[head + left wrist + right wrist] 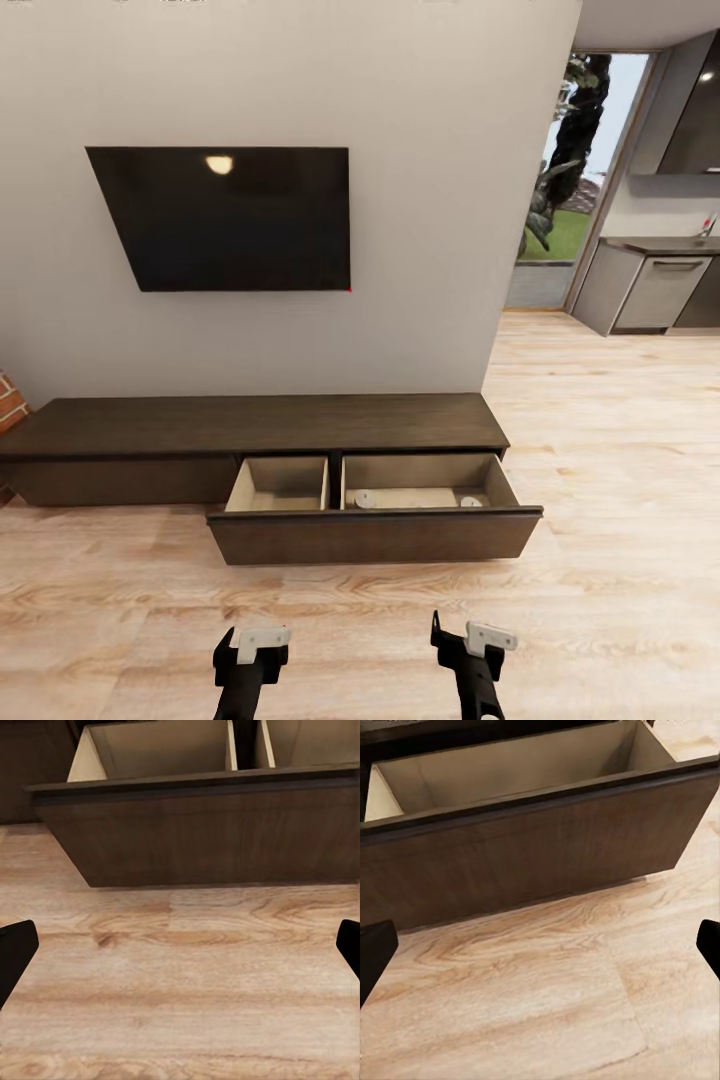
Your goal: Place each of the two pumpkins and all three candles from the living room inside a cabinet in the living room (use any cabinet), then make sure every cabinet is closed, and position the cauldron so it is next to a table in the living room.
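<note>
Left fingers (pixel 15 952) and right fingers (pixel 376 952) spread apart, empty, short of open cabinet drawer (pixel 375 535) holding two candles (pixel 365 497).

You have a cabinet (pixel 260 425) in dark-brown wood, matt, with fine straight grain; its open drawer (pixel 375 535) has a front of the same finish (clear in both wrist views) and a pale, smooth, matt lining. Your floor (pixel 600 440) is light wood plank with bold wavy grain and a soft sheen. The wall (pixel 420 150) is smooth, matt and off-white. The television (pixel 225 218) is glossy black and reflects a lamp. Two pale candles (pixel 365 497) in the drawer look smooth and matt. Your left gripper (pixel 250 650) and right gripper (pixel 472 645) look like matt black plastic with pale tops.
</note>
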Controlling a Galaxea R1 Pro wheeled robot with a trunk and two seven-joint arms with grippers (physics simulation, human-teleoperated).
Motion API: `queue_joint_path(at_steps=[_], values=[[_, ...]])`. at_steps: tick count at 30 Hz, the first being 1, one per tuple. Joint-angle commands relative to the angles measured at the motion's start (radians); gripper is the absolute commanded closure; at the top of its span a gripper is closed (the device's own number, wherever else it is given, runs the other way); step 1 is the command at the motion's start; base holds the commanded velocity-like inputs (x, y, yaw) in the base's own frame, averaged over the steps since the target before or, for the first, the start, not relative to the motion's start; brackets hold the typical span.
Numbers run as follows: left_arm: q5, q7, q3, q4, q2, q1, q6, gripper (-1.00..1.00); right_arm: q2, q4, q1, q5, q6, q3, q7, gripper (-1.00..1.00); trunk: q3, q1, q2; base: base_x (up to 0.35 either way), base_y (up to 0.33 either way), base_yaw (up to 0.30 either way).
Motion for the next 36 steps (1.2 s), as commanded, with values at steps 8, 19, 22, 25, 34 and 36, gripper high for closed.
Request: queue_joint_path(at_steps=[8, 19, 22, 25, 34, 36], values=[[0.010, 0.007, -0.008, 0.001, 0.001, -0.001, -0.005, -1.00, 0.001, 0.002, -0.001, 0.108, -0.003, 0.034, -0.011, -1.00, 0.024, -0.031, 0.056, 0.000, 0.000, 0.000], [0.003, 0.007, -0.010, 0.005, 0.001, -0.001, -0.005, -1.00, 0.000, 0.029, -0.001, 0.148, 0.000, 0.049, -0.100, -1.00, 0.059, -0.073, 0.133, 0.000, 0.000, 0.000], [0.004, 0.007, -0.010, 0.012, 0.001, -0.001, -0.005, -1.00, 0.000, 0.043, -0.001, 0.148, 0.001, 0.048, -0.099, -1.00, 0.068, -0.084, 0.154, 0.000, 0.000, 0.000], [0.005, 0.007, -0.010, 0.015, 0.001, -0.001, -0.006, -1.00, -0.001, 0.055, -0.001, 0.148, 0.002, 0.047, -0.097, -1.00, 0.068, -0.084, 0.154, 0.000, 0.000, 0.000], [0.007, 0.004, -0.010, 0.017, 0.001, -0.001, -0.006, -1.00, -0.001, 0.064, -0.001, 0.146, 0.003, 0.046, -0.096, -1.00, 0.084, -0.104, 0.189, 0.000, 0.000, 0.000], [0.007, 0.004, -0.010, 0.018, 0.001, -0.001, -0.007, -1.00, -0.001, 0.064, -0.001, 0.146, 0.003, 0.046, -0.096, -1.00, 0.084, -0.104, 0.189, 0.000, 0.000, 0.000]])
